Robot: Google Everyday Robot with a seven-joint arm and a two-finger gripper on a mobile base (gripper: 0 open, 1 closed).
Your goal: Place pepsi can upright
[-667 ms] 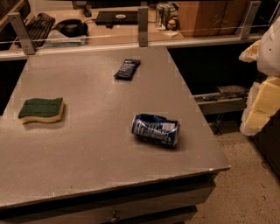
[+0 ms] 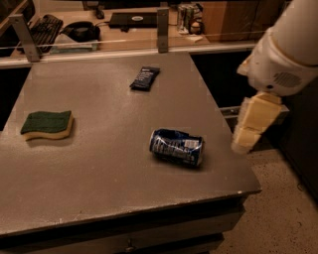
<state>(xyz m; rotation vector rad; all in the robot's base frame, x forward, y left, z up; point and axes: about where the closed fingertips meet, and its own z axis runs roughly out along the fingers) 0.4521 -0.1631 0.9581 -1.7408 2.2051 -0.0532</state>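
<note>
The pepsi can (image 2: 176, 147) is dark blue with white markings and slightly dented. It lies on its side on the grey table (image 2: 99, 173), near the right front corner. My gripper (image 2: 246, 141) hangs off the table's right edge, just right of the can and a little above table height. It holds nothing that I can see. The white arm (image 2: 285, 54) rises behind it to the upper right.
A green-and-yellow sponge (image 2: 47, 124) lies at the left. A flat black packet (image 2: 145, 78) lies at the back middle. A rail with posts (image 2: 162, 30) lines the far edge. Behind it are a keyboard (image 2: 44, 27) and silvery cans (image 2: 186, 12).
The arm and gripper have moved left, closer to the table's right edge and the can. The can, sponge and packet have not moved.
</note>
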